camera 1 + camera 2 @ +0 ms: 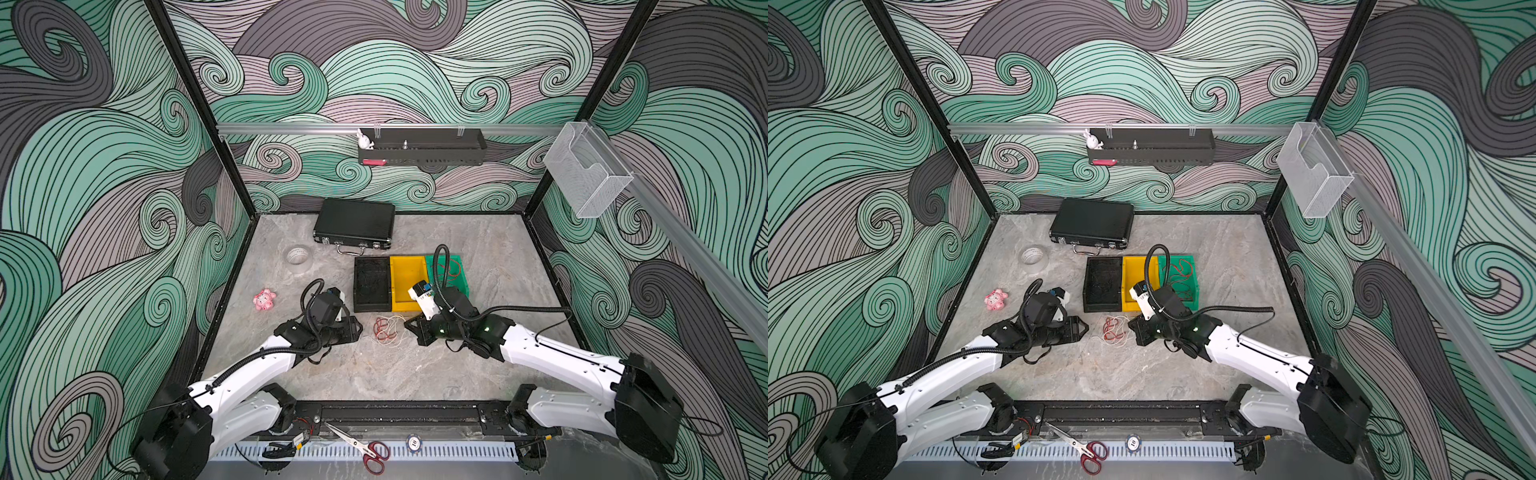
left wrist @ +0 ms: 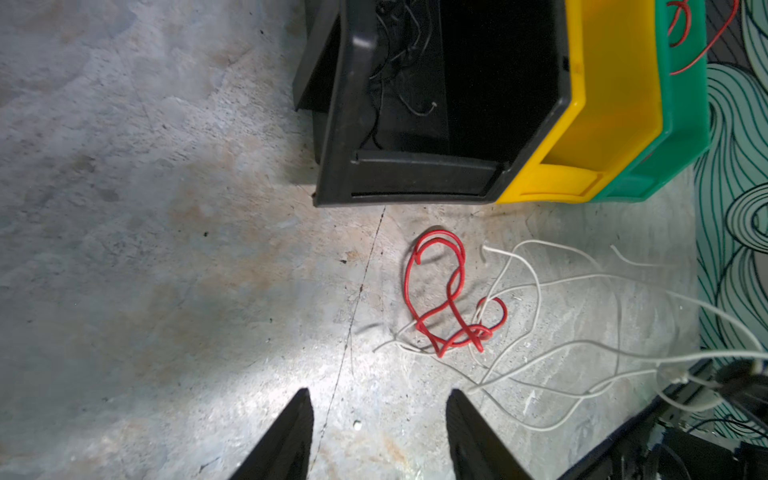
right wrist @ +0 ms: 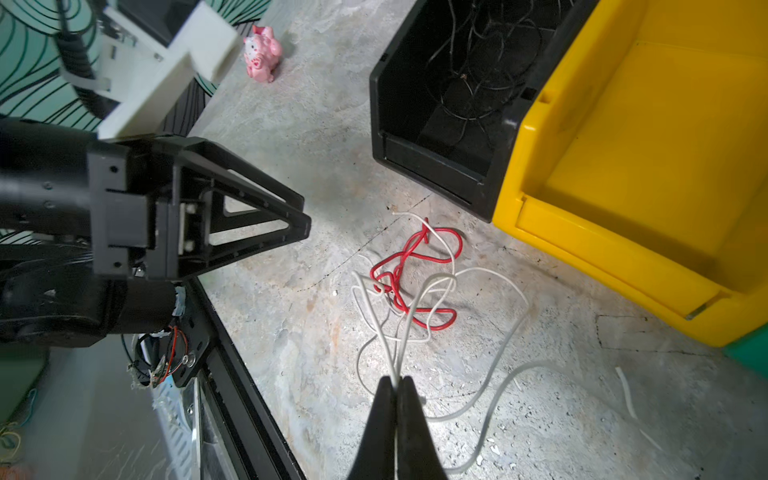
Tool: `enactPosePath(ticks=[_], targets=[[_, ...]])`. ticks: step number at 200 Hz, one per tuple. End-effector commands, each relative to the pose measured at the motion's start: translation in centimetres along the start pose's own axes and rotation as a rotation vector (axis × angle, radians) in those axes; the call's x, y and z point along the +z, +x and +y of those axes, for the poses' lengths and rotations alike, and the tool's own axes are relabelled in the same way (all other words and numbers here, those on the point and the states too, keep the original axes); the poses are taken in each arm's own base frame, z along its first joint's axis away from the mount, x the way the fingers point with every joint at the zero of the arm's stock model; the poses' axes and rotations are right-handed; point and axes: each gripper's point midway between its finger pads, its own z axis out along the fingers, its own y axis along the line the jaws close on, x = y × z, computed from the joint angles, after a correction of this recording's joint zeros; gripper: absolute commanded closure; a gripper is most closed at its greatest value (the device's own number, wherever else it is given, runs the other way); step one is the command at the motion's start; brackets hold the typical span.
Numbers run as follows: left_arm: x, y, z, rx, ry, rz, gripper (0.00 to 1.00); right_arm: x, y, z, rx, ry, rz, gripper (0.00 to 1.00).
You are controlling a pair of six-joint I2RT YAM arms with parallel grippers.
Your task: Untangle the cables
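Mostly, the cables (image 3: 409, 291) lay loosely knotted on the surface (image 3: 291, 291) just ahead of my right tool (image 3: 397, 380), which pinched limp white strands (image 3: 394, 361); my left tool (image 2: 379, 395) hung spread, empty. Light and springy, I judged; the red cable (image 2: 451, 291) was best taken at a free end.

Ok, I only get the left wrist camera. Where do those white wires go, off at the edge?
Observer: Into the right gripper. It is shut on the white cables, pinching several strands together.
Operator: Did it grab the red one too?
Observer: No. In the right wrist view the red cable lies loose, tangled among the white loops, short of those jaws.
Operator: Is anything else out there?
Observer: A pink toy sits on the left in both top views, well apart from the cables.
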Motion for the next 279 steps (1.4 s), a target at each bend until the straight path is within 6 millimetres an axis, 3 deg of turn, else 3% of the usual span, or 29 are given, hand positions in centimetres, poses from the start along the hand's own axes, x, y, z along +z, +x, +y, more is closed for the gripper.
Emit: enactPosePath(ticks=[1,40,90,138,189,279], targets=[[-0.6,-0.5,-3.3,0.036,0.166,0.009,0.45,-0.4,0.8,1.1,-0.056,-0.076,0.02,0.95],[-1.6,-0.5,-7.4,0.138,0.397,-0.023,0.45,-0.3,0.2,2.7,-0.073,-0.167,0.007,0.94],[-1.2,0.0,-8.4,0.196,0.437,-0.059,0.44,0.0,-1.0,5.0,-0.037,-0.304,-0.002,0.94],[-1.3,0.3,-10.0,0.244,0.498,-0.065,0.45,0.6,-1.3,5.1,-0.007,-0.324,0.004,0.93],[-0.8,0.8,-9.3,0.237,0.469,-0.05,0.46,1.0,-1.4,5.1,0.009,-0.332,0.013,0.93],[2.6,2.3,-5.4,0.182,0.274,0.046,0.49,0.0,-1.4,4.4,0.01,-0.324,-0.021,0.93]])
